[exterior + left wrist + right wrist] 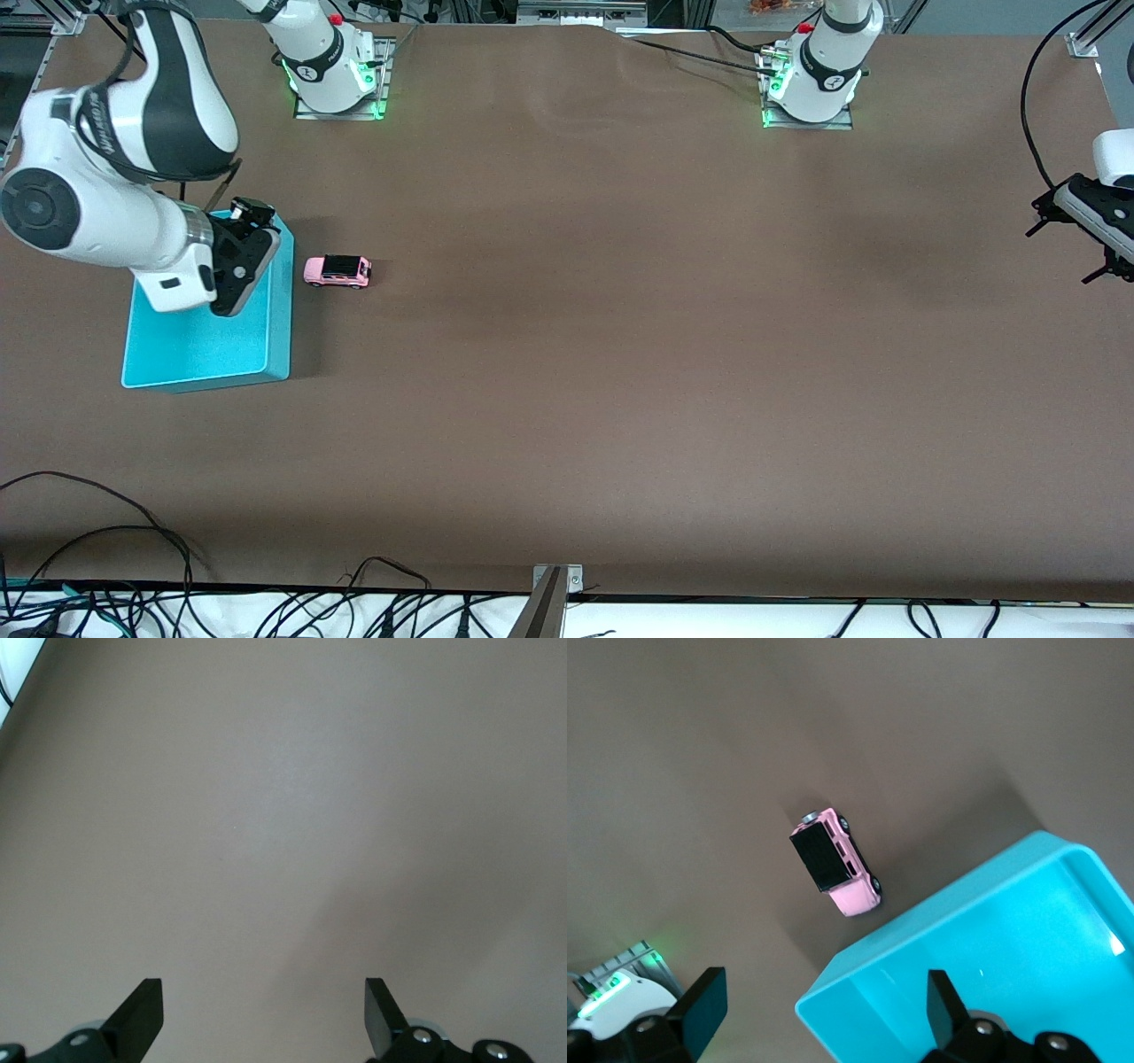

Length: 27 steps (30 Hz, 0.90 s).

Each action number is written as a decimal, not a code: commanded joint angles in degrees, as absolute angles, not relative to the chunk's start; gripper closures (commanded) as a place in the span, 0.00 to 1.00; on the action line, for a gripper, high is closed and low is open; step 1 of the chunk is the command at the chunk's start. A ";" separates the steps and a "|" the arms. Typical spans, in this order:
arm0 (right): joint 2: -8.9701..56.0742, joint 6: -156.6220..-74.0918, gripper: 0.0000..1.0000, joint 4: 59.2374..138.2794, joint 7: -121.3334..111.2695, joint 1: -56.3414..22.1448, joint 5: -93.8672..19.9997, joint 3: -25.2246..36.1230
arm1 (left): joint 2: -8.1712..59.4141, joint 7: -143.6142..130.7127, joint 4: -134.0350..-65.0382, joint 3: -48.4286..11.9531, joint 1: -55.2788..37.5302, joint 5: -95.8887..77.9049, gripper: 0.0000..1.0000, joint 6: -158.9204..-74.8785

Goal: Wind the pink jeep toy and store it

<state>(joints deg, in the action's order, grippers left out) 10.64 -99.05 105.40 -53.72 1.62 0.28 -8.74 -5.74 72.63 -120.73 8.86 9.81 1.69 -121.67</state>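
Observation:
The pink jeep toy [337, 271] stands on its wheels on the brown table, close beside the cyan bin [204, 383] on the side toward the left arm's end. In the right wrist view the jeep [835, 862] shows its black roof, a short gap from the bin's rim [921, 917]. My right gripper [237, 266] hangs over the bin's corner closest to the jeep, open with nothing between its fingers [824, 992]. My left gripper [1059, 257] waits at the left arm's end of the table, open over bare tabletop [263, 997].
The bin looks empty inside. Both arm bases [337, 84] [811, 89] stand along the table's edge farthest from the front camera. Loose cables [133, 567] and a metal bracket [551, 594] line the edge nearest it.

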 commanded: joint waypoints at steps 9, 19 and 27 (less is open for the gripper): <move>4.39 -119.87 0.00 127.78 -63.71 1.76 -0.97 -10.90 | -5.71 69.70 -112.24 7.30 9.84 1.32 0.00 -111.10; 10.63 -131.74 0.00 132.01 -72.68 1.76 -0.97 -10.90 | -4.92 62.68 -101.00 5.89 7.30 2.81 0.00 -100.29; 14.59 -139.30 0.00 134.21 -76.73 1.76 -0.97 -10.90 | -4.83 38.09 -95.72 -0.16 2.64 9.23 0.00 -91.50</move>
<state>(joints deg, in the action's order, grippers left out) 13.14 -135.60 132.78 -73.84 1.52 0.18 -10.84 -5.77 51.23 -99.63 3.75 4.61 5.79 -96.28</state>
